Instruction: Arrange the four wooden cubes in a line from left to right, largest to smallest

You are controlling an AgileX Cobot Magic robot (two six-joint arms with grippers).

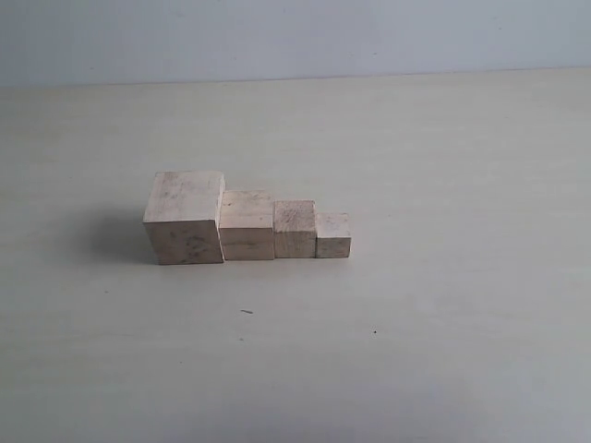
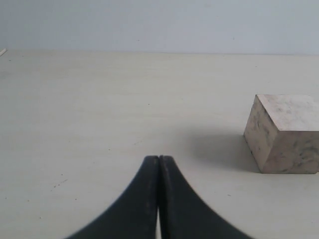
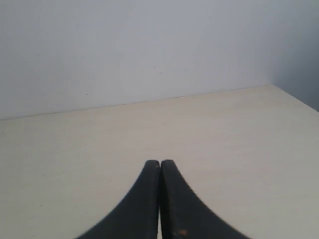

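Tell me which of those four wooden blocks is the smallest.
The cube at the right end of the row. It is lower and narrower than its neighbour, and the cubes grow toward the left.

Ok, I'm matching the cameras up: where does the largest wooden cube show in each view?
Exterior view: the largest wooden cube is left of centre, at the left end of the row of four cubes.
Left wrist view: cut off at the picture's edge, beyond and beside the shut left gripper.
Right wrist view: not in it.
Shared landmark: the pale table meeting the plain wall behind.
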